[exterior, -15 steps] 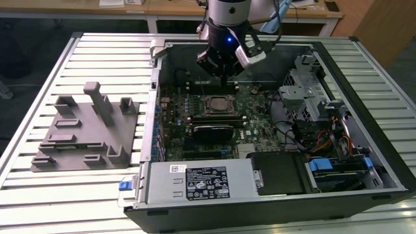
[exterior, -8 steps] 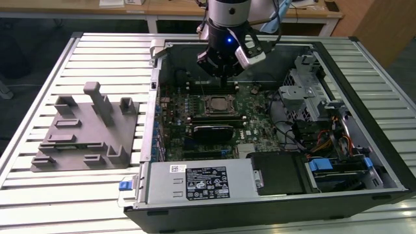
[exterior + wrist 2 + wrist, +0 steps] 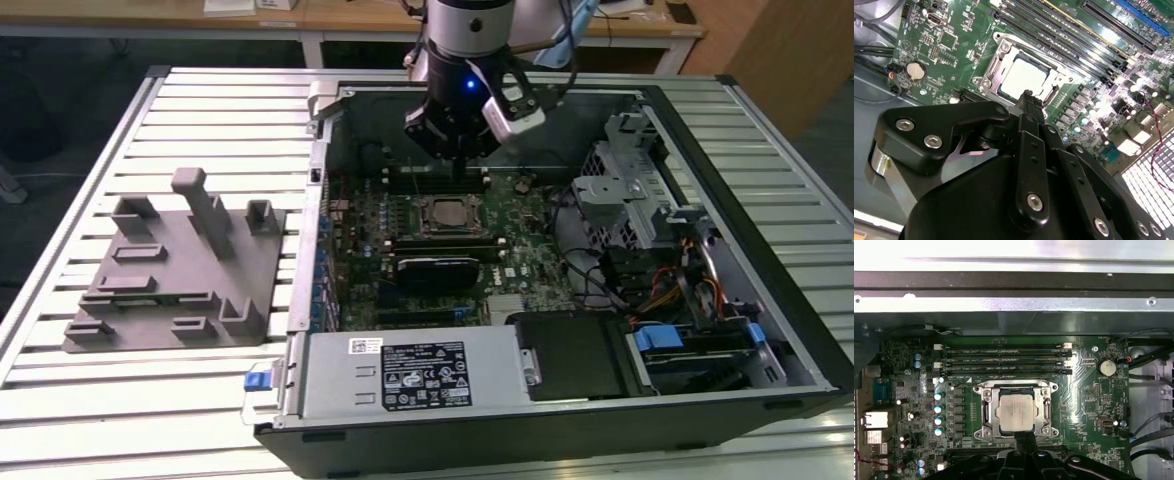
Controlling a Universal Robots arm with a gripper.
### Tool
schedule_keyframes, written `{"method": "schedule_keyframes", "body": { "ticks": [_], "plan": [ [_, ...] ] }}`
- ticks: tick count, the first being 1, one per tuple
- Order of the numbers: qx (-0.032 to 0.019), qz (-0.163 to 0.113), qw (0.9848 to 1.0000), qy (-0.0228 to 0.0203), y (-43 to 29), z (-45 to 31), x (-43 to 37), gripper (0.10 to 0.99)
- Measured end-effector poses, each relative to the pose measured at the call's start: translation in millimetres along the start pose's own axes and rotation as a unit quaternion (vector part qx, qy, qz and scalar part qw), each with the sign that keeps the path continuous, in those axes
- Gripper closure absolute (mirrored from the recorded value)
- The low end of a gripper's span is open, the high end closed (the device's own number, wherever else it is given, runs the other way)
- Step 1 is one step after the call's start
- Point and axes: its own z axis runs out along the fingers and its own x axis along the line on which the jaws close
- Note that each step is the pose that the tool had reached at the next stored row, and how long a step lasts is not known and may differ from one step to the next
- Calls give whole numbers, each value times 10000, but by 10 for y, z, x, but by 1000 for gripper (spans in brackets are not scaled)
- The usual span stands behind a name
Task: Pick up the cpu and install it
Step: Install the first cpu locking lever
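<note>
Already cpu sat in socket on motherboard (pale top up); gripper was closed tight, holding nothing, tip in the air above cpu, not touching it.

**Your slatted table and its two loads**

Your ribbed metal table carries two things. The open computer case lies on its side directly beneath the jaws of the gripper, its walls reaching out around them. The grey fixture rests flat, well off to the exterior view's left of the jaws, just beside the case.
</note>
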Motion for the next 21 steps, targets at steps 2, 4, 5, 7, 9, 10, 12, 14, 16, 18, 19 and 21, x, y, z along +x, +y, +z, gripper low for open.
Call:
{"method": "schedule_keyframes", "body": {
  "ticks": [2,4,5,7,9,10,12,14,16,18,19,21],
  "plan": [
    [0,0,10000,0,-1,26,1,980],
    [0,0,10000,0,-1,51,3,980],
    [0,0,10000,0,-1,61,3,980],
    [0,0,10000,0,-1,70,3,980],
    [-1,0,10000,0,-2,74,4,980],
    [-3,1,10000,1,-2,77,5,980],
    [-4,1,10000,1,0,84,6,980],
    [-4,1,10000,0,7,95,8,980],
    [-4,0,10000,0,18,111,13,980],
    [-3,0,10000,1,35,128,18,980],
    [-3,0,10000,0,43,139,21,980],
    [-4,0,10000,0,60,161,26,980]
  ]
}}
